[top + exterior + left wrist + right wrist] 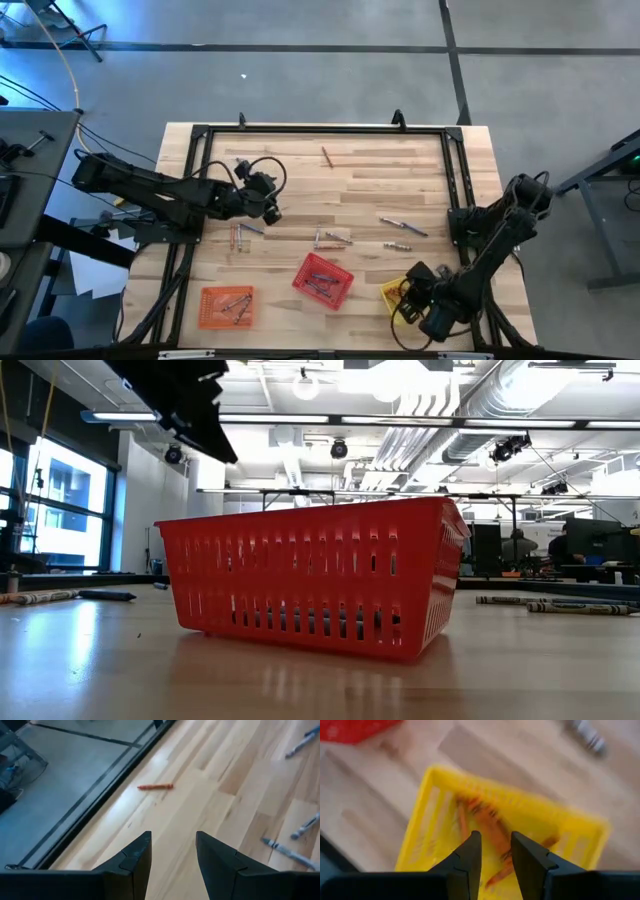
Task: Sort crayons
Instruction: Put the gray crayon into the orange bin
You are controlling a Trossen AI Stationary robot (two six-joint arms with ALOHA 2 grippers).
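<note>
Hovering over the yellow basket [505, 815] at the bench's near right corner, the right claw [496, 851] is parted, empty. Crayons [332, 238] lie mid-bench: light, stiff, prone to roll; pinch mid-length. Left claw [172, 851] gapes empty, one orange crayon [155, 786] near the far edge.

Yellow basket [435, 795] holds orange crayons [490, 832]; red basket [310, 575] meshed.

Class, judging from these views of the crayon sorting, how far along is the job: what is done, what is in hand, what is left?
Done: the orange basket, red basket and yellow basket each hold crayons. In hand: the right gripper hangs over the yellow basket, jaws apart and empty. Left: a reddish-orange crayon and several loose crayons lie on the table; the left gripper is open.
</note>
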